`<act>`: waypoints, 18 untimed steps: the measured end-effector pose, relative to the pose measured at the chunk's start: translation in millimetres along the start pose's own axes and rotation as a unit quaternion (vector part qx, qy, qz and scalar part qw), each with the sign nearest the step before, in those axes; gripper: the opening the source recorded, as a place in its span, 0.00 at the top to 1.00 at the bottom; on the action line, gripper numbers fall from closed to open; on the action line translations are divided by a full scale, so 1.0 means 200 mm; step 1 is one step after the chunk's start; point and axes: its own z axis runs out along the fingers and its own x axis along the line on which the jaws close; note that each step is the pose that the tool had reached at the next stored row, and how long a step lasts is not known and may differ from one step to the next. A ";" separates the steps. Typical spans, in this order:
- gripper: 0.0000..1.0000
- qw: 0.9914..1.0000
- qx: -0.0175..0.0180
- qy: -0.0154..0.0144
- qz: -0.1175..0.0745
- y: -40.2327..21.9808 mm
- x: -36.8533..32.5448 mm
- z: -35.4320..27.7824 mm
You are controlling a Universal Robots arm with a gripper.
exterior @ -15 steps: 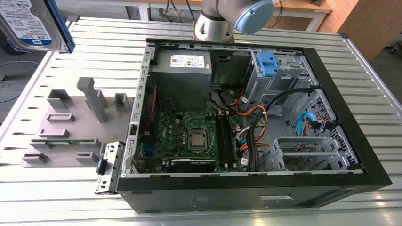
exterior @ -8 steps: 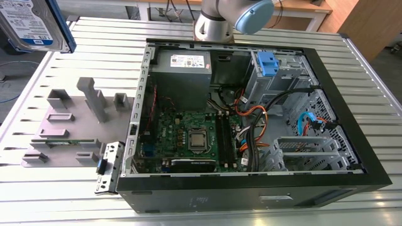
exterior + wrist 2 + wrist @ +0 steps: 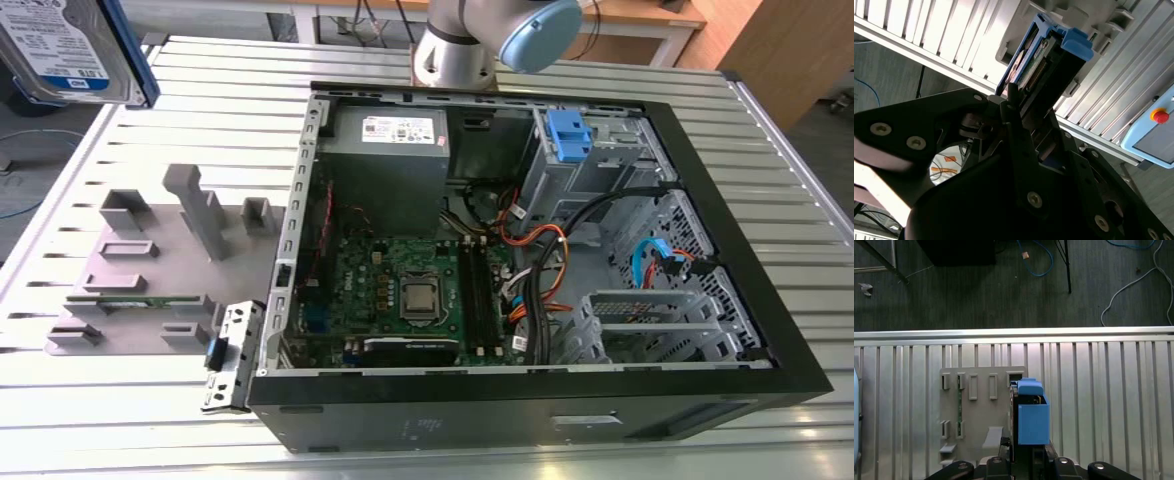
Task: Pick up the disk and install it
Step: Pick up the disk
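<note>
The disk (image 3: 67, 50) hangs high above the slatted table at the exterior view's far left, its white-and-blue label facing the camera. In the second wrist view the disk (image 3: 1046, 65) sticks out past the dark fingers (image 3: 1013, 107), showing its connector edge and a blue rail. My gripper (image 3: 1031, 107) is shut on the disk. The first wrist view has the disk (image 3: 1031, 415) edge-on with its blue rail, held by the gripper (image 3: 1026, 452) over the grey fixture plate (image 3: 979, 410).
An open computer case (image 3: 747, 300) lies on the slatted aluminium table (image 3: 214, 90), with a motherboard (image 3: 400, 290), grey power supply (image 3: 387, 140) and a drive bay with a blue clip (image 3: 567, 135). The grey fixture plate (image 3: 147, 260) sits to the case's left. A pendant with a red button (image 3: 1159, 117) lies nearby.
</note>
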 end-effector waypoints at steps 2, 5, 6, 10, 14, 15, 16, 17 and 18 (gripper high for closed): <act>0.65 1.000 0.000 0.000 0.000 0.000 0.000 -0.011; 0.65 1.000 0.000 0.000 0.000 0.001 -0.001 -0.023; 0.65 1.000 0.000 0.000 0.000 0.001 -0.001 -0.027; 0.65 1.000 0.000 0.000 0.000 0.001 -0.001 -0.030; 0.65 1.000 0.000 0.000 0.000 -0.001 -0.001 -0.030; 0.65 1.000 0.000 0.000 0.000 -0.005 -0.001 -0.031; 0.65 1.000 0.000 0.000 0.000 -0.008 -0.001 -0.031; 0.65 1.000 0.000 0.000 0.000 -0.012 -0.001 -0.031; 0.65 1.000 0.000 0.000 0.000 -0.016 -0.001 -0.031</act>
